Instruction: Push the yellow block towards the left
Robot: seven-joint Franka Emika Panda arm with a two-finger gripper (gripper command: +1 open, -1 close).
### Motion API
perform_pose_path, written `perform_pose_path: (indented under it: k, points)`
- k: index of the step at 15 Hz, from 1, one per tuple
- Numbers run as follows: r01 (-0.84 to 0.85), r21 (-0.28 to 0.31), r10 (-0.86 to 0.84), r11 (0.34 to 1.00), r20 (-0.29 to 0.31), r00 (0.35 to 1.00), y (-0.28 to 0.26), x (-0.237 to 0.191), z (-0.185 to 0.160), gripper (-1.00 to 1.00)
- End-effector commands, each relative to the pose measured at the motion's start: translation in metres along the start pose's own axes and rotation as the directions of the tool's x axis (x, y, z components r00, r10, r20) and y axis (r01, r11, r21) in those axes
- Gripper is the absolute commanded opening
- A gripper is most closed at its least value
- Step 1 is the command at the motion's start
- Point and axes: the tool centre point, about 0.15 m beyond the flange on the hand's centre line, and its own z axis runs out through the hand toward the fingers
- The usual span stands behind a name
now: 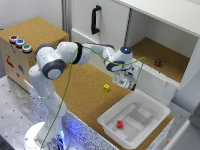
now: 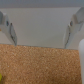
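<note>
1. In the exterior view the white Panda arm [image 1: 60, 57] reaches over a cork tabletop [image 1: 85, 95], and its gripper [image 1: 127, 84] hangs near the cabinet front, just above the cork.
2. The yellow block [image 1: 106, 87] lies on the cork, to the exterior view's left of the gripper and slightly apart from it; no contact between them can be made out.
3. A white plastic bin [image 1: 150, 105] sits at the table's near corner with a small red cube [image 1: 120, 124] inside it.
4. A small dark object [image 1: 158, 63] rests on the cork floor of the open cabinet compartment [image 1: 175, 40].
5. A cork-topped box [image 1: 40, 35] at the exterior view's left carries three coloured buttons [image 1: 20, 43] on top.
6. In the wrist view the two fingers [image 2: 11, 31] stand well apart, with nothing between them, so the gripper [image 2: 41, 39] is spread wide.
7. Beyond them are a pale wall [image 2: 42, 25] and cork surface [image 2: 45, 65]; a sliver of the yellow block [image 2: 1, 78] shows at the frame's edge.
</note>
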Motion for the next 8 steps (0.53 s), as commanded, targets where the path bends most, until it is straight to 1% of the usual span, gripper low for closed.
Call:
perform_pose_path:
  k: [1,4,5,8]
  points:
    - [-0.021,-0.032,0.021,0.999,0.008,1.0,0.0,0.008,0.01,1.0]
    - [-0.021,-0.032,0.021,0.999,0.008,1.0,0.0,0.008,0.01,1.0]
    - [-0.001,0.019,0.001,1.0,0.004,1.0,-0.004,0.0,0.001,1.0]
    - [-0.007,0.064,0.006,0.998,0.02,1.0,-0.034,-0.019,0.016,1.0]
